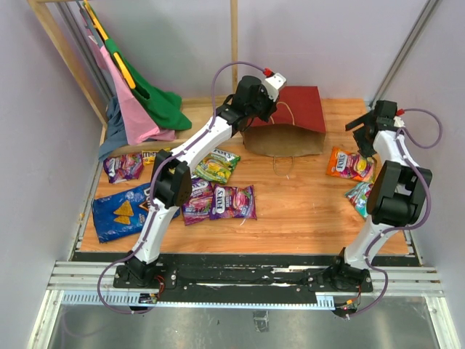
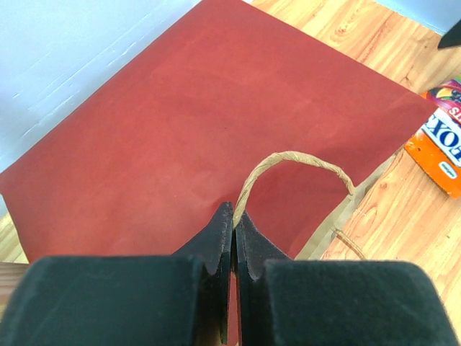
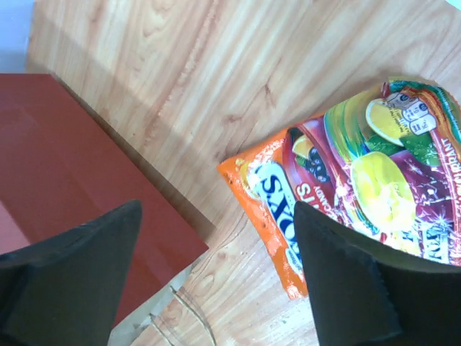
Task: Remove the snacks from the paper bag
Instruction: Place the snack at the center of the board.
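Trouble here would begin with the paper bag point(image 1: 294, 116), which lies on its side, held open, at the far middle of the surface point(image 1: 290, 211), dark red face up, with a strip of brown kraft showing at the mouth that faces you. Your left fingers point(image 2: 216, 241) are clenched on one end of its thin string handle point(image 2: 295, 160), so a quick lift could swing the whole bag or drag it into the orange packet point(image 3: 346, 209) near its corner. Cord that thin could also slip free or tear from the paper. Your right fingers point(image 3: 79, 259) hang released above the wood between bag and orange packet, grasping nothing, so nothing steadies the bag. It stands open, its upper side held up by the handle, and you cannot see whether anything is inside. Out on the surface lie the blue Doritos bag point(image 1: 120, 212) at the near left, glossy purple packs point(image 1: 232, 201) and a yellow-green pack point(image 1: 216, 166) beside the left arm, and a teal pack point(image 1: 360, 196) by the right arm.
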Motion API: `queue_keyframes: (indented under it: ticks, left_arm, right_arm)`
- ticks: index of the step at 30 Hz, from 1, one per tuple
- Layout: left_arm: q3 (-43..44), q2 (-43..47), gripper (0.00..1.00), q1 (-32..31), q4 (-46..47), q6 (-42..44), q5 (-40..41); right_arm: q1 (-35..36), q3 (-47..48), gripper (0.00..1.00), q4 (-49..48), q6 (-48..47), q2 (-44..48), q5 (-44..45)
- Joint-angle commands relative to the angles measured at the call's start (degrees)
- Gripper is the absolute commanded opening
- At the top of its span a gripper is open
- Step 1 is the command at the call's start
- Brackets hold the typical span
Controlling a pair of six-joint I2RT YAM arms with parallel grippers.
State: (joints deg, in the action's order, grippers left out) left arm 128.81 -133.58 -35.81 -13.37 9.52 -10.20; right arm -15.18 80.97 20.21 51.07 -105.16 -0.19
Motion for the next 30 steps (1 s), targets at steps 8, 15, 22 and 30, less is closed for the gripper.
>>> queue_keyframes:
  ticks: [8,15,22,30]
  left_arm:
    - [1.13,-0.69,0.09,0.48,1.15,0.45,-0.04]
    - [0.94,-0.46,0.10,0.48,1.15,0.46,-0.07]
    - [0.94,-0.42,0.10,0.47,1.06,0.72,0.36]
    - [0.67,-0.11,0.10,0.48,1.02,1.03,0.77]
  right_arm:
    - [1.31,-8.01,0.71,-6.73,-1.79,11.32,4.61]
    - [2.96,-14.73,0.49,-9.76,-1.03,9.42,2.17]
    - [2.92,-11.17,0.34,-7.78,0.95,0.06,-2.75]
    - [2.89,-7.71,0.19,-7.18,4.13,-7.36,-1.08]
